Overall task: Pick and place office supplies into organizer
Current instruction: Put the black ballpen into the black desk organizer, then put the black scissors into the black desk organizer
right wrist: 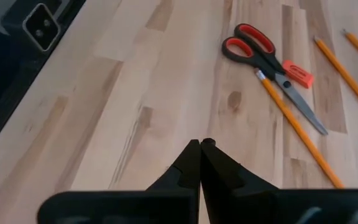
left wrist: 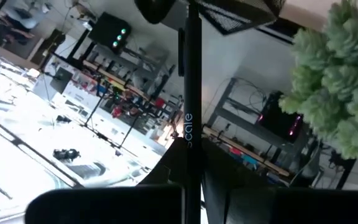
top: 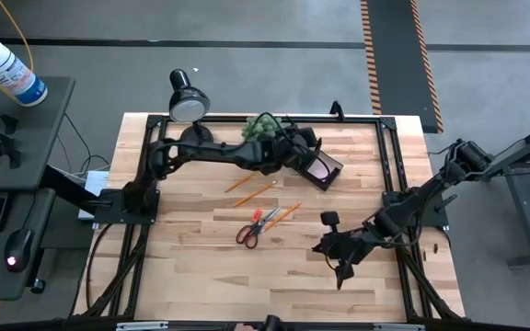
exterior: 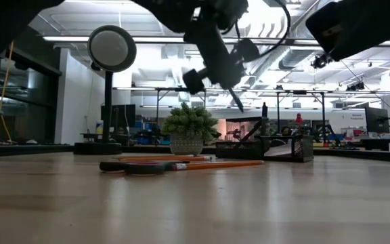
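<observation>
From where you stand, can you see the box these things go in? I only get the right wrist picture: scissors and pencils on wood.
Observer: Yes. The organizer sits at the table's far side, next to a green plant.
Operator: Is anything inside it?
Observer: A pink sticky-note pad shows inside it.
Operator: Where is the other arm?
Observer: The left gripper is over by the organizer and looks shut on a dark pen.
</observation>
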`<state>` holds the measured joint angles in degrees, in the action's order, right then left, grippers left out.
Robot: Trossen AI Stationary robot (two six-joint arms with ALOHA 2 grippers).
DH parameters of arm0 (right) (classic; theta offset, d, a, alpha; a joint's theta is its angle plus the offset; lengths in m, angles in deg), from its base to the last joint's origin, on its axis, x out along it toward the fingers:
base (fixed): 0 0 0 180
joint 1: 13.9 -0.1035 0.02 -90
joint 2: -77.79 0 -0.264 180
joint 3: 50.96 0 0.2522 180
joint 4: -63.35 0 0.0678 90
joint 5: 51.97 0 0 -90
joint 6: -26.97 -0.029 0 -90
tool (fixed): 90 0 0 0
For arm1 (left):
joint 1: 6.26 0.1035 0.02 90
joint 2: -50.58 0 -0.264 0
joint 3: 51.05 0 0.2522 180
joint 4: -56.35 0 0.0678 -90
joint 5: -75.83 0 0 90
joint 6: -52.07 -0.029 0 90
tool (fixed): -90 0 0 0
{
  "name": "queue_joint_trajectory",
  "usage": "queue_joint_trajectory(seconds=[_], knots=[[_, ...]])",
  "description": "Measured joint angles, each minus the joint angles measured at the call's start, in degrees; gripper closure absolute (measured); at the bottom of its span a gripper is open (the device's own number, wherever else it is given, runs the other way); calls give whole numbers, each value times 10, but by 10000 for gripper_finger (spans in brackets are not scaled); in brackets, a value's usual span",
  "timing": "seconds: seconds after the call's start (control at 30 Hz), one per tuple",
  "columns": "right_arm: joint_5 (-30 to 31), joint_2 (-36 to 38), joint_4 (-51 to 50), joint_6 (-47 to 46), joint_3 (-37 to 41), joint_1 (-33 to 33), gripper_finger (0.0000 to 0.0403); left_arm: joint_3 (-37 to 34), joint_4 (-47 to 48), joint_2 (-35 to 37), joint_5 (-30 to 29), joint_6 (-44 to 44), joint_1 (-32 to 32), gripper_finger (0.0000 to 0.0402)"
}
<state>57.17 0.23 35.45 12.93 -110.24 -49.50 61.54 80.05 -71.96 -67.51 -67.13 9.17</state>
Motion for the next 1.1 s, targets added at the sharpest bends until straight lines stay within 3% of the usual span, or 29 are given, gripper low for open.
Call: queue_joint_trajectory(seconds=[0.47,0.9,1.1], knots=[[22,0,8,1,0,-13,402,0,1,-38,41,-36,5,392],[26,0,21,5,0,-13,402,0,-1,-38,44,-15,5,260],[28,0,21,5,0,-13,402,0,-12,-38,-35,-3,3,224]])
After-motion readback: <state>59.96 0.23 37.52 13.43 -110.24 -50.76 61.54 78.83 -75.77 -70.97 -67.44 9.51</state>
